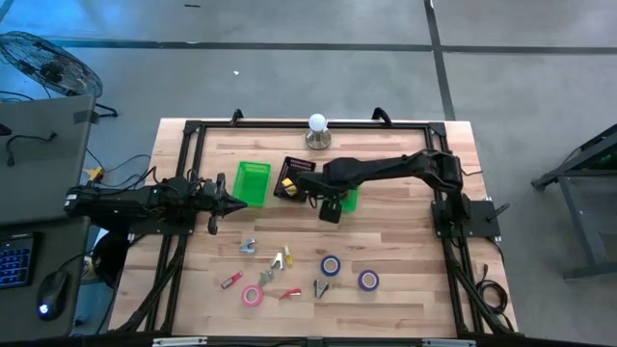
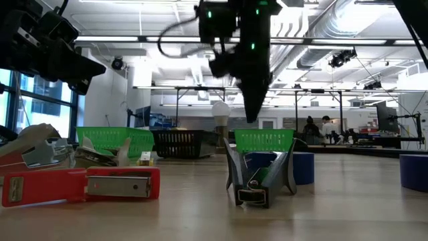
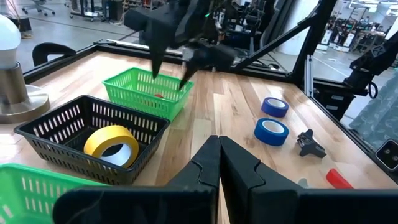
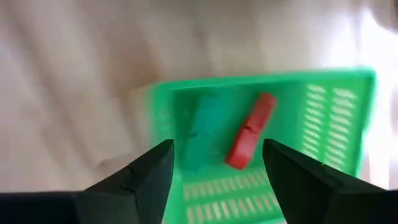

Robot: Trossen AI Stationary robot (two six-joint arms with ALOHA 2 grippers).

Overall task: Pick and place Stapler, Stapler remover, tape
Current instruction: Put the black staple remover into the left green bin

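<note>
My right gripper point(image 4: 214, 163) is open and hangs, pointing down, over a small green basket point(image 1: 345, 200). A small red stapler point(image 4: 250, 130) lies on that basket's floor, below the gap between the fingers. My left gripper point(image 3: 219, 158) is shut and hovers level at the table's left side point(image 1: 231, 202), touching nothing. A yellow tape roll point(image 3: 112, 144) lies in the black basket point(image 1: 294, 179). Two blue rolls point(image 1: 331, 264) point(image 1: 368, 280) and a pink roll point(image 1: 253, 295) lie flat on the table. Another red stapler point(image 2: 80, 184) and a dark staple remover point(image 2: 257, 177) lie near the near edge.
A second green basket point(image 1: 253, 181) stands left of the black one. A light bulb on a round base point(image 1: 317, 130) stands at the far edge. More small staplers and removers point(image 1: 249, 246) point(image 1: 280, 260) are scattered on the near half. A black frame rims the table.
</note>
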